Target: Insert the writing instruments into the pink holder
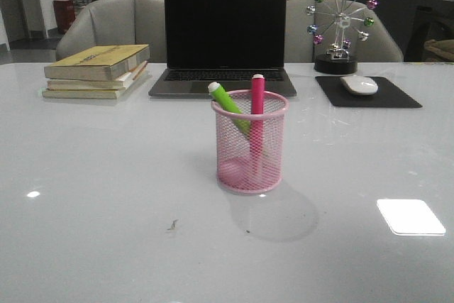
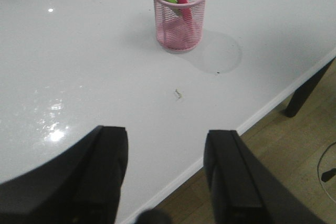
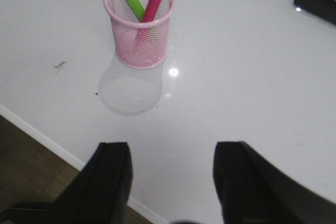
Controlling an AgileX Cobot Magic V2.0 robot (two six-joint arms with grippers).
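The front view showed the far edge of the tabletop (image 1: 106,175), which neither wrist view covered in full: a stack of books (image 1: 97,70) toward the far left corner, a dark laptop (image 1: 224,39) at the middle of the far edge, and a mouse (image 1: 359,84) on a black pad (image 1: 369,93) toward the far right, with a small wheel ornament (image 1: 339,26) behind it. No arm appeared in that view. Only the wrist views showed the tools and the near edge of the tabletop with floor beyond it. The pink holder (image 1: 252,150) stood upright near the middle of the tabletop, with the green marker (image 1: 228,106) leaning to the left inside it and the pink marker (image 1: 257,115) standing almost straight beside it, both caps above the rim. The left tool (image 2: 167,174) hung over the near edge with its fingers spread apart and nothing between them, well apart from the holder. The right tool (image 3: 173,177) was likewise spread and bare, also well clear of the holder.
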